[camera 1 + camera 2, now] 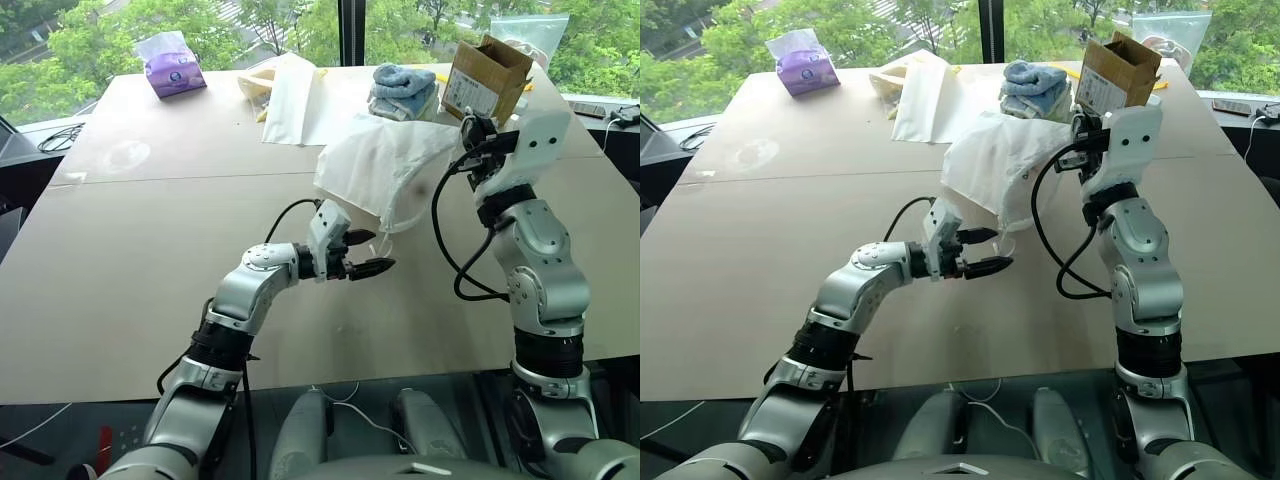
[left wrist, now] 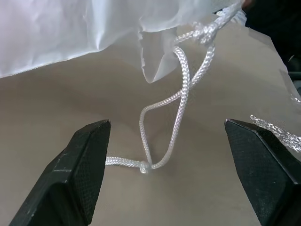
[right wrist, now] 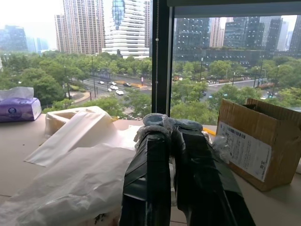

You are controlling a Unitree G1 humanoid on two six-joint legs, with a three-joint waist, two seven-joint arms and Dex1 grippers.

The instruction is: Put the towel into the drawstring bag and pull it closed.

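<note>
Near the tan table's (image 1: 150,300) far-right edge, right gripper (image 1: 468,133) pinches the thin translucent white drawstring bag (image 1: 380,165) aloft | left gripper (image 2: 167,160) spread wide, straddling its braided white cord (image 2: 181,89) | step: cinching; next, clamp cord, pull | towel likely inside, unseen

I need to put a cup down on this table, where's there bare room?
The table is bare across its near left, from the purple tissue pack down to the left gripper. The near right edge, beyond the right arm, is free too. The far middle is crowded: flat white bag, blue and white towels, cardboard box, and the drawstring bag.
</note>
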